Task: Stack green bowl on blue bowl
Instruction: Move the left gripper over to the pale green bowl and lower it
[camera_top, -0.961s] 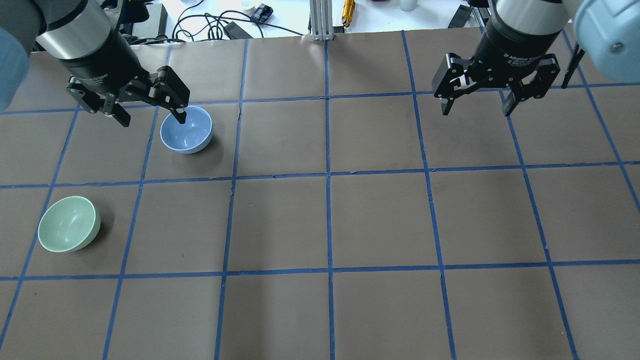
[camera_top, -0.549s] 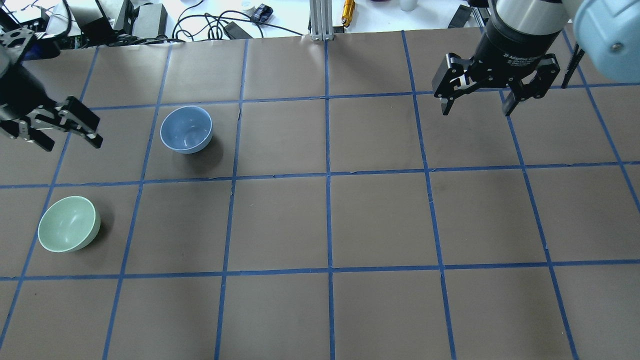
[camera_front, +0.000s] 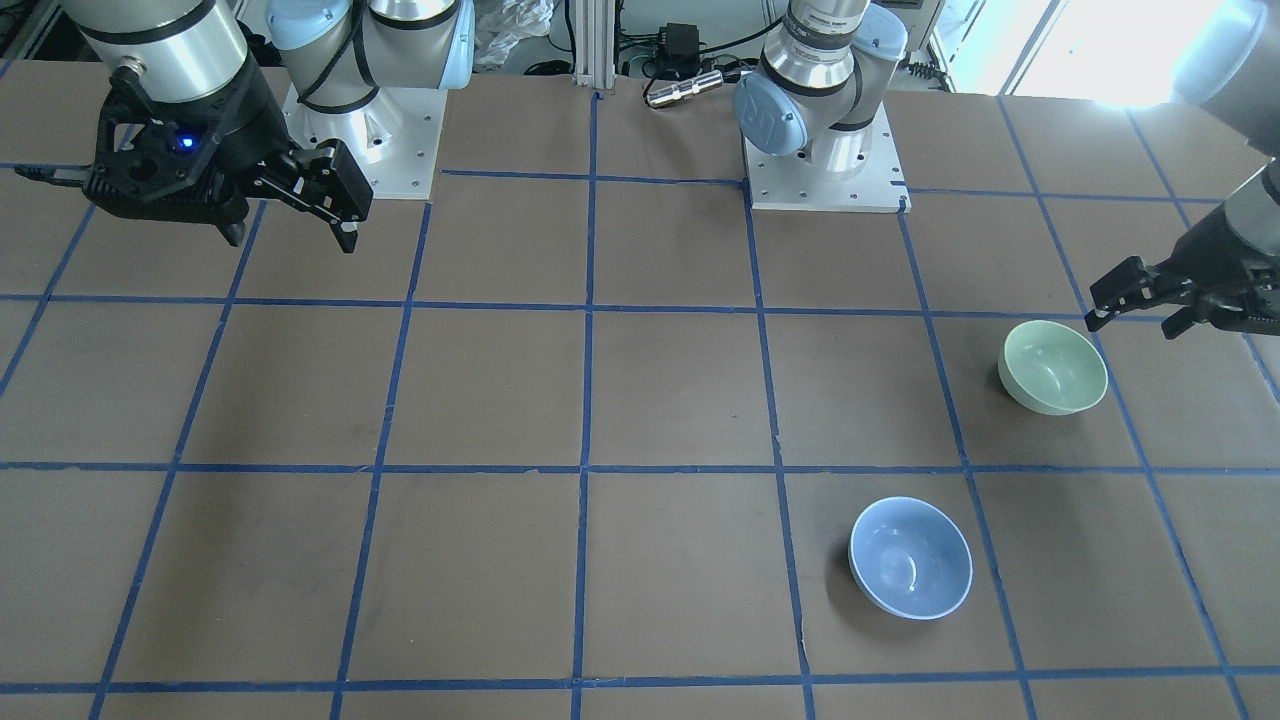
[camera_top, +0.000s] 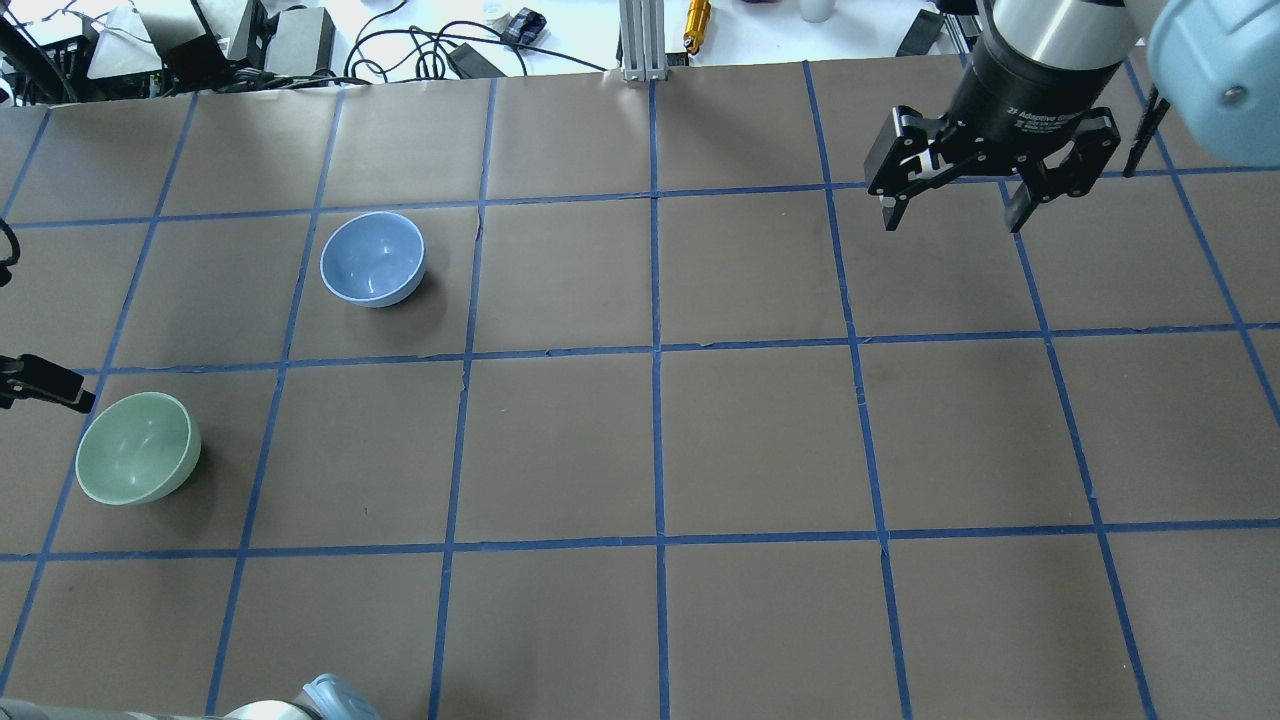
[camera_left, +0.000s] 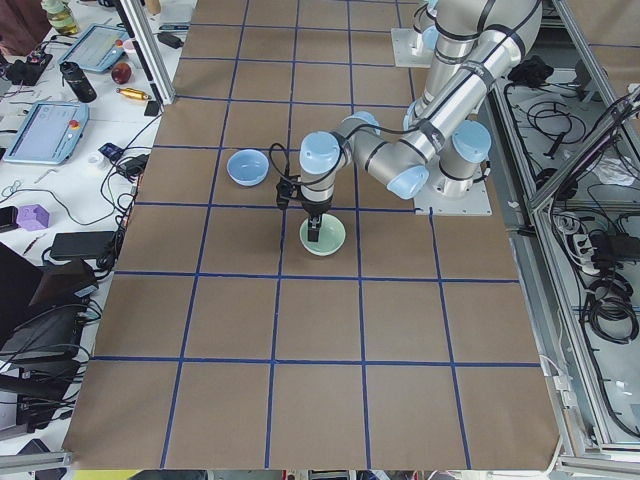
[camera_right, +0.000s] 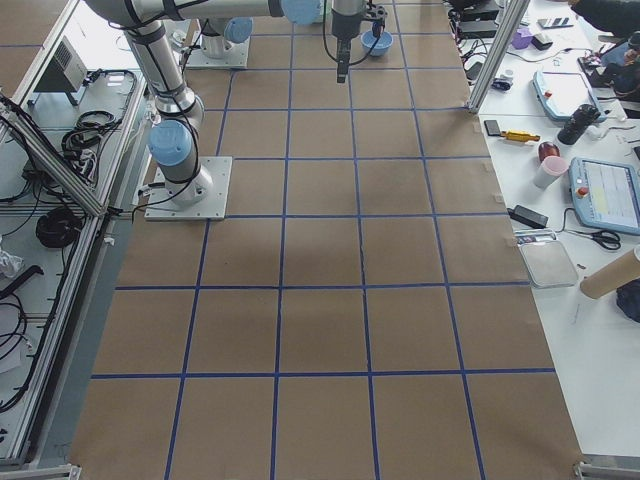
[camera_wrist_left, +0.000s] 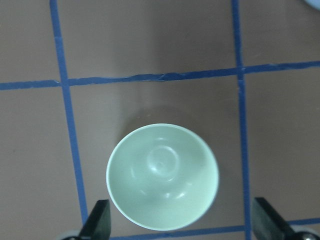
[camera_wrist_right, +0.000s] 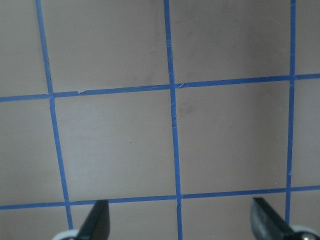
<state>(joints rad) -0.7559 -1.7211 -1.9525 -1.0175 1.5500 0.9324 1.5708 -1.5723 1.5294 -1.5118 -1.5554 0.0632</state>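
Observation:
The green bowl (camera_top: 138, 447) stands upright and empty near the table's left edge; it also shows in the front view (camera_front: 1054, 367) and the left wrist view (camera_wrist_left: 162, 176). The blue bowl (camera_top: 372, 258) stands upright and empty about a square farther out and to the right, apart from it (camera_front: 910, 557). My left gripper (camera_front: 1137, 312) is open and empty, hovering over the green bowl. In the wrist view its fingertips (camera_wrist_left: 97, 220) flank the bowl's near rim. Only one finger (camera_top: 45, 385) shows overhead. My right gripper (camera_top: 952, 215) is open and empty, high over the far right.
The brown table cover carries a grid of blue tape lines. Cables, boxes and an aluminium post (camera_top: 640, 40) lie past the far edge. The two arm bases (camera_front: 825, 150) stand at the robot's side of the table.
My left gripper has moved from the blue bowl's rim leftward and toward the robot, ending over the green bowl. Both bowls and the right arm have not moved.

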